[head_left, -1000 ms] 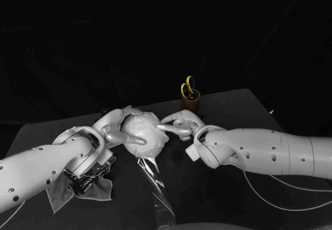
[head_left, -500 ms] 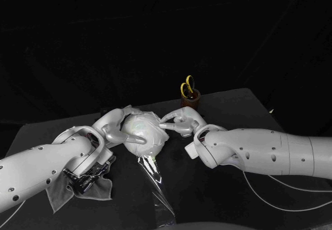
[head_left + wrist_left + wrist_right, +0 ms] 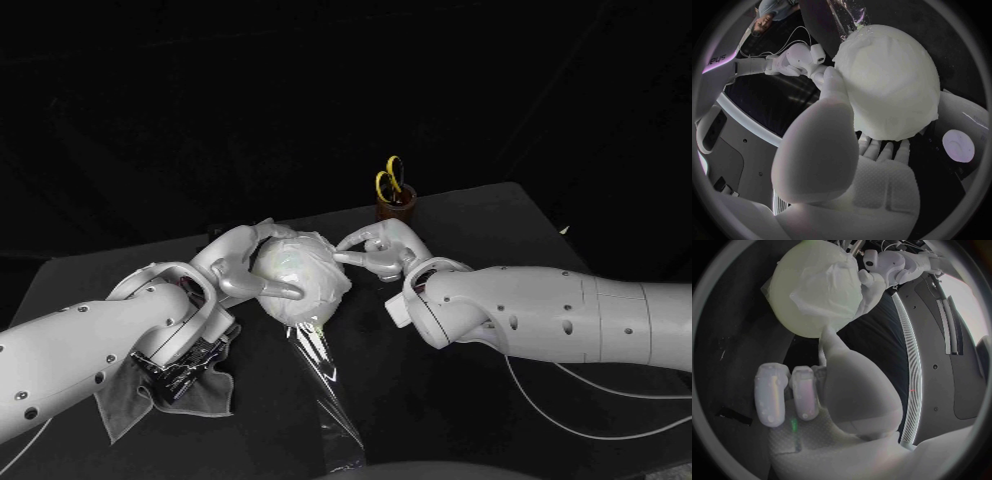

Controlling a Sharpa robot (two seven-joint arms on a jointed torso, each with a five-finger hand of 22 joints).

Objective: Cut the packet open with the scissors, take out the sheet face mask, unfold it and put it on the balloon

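The pale balloon [image 3: 299,272] is up off the table with the white sheet mask [image 3: 826,287] draped over it. My left hand [image 3: 235,266] grips the balloon from its left side, thumb across the front. The left wrist view shows the masked balloon [image 3: 891,82] resting on that hand's fingers [image 3: 881,150]. My right hand [image 3: 375,250] is at the balloon's right side. One fingertip [image 3: 826,332] touches the mask's edge while the other fingers [image 3: 786,392] are curled in. The yellow-handled scissors [image 3: 389,183] stand in a brown holder [image 3: 395,209] behind it.
The cut clear packet [image 3: 326,385] lies on the black table [image 3: 476,410] below the balloon, running toward the front edge. A grey cloth [image 3: 209,397] lies under my left forearm. White cables [image 3: 577,385] trail beneath the right arm.
My right hand has slid a little along the balloon's right side. The left hand and balloon have stayed put.
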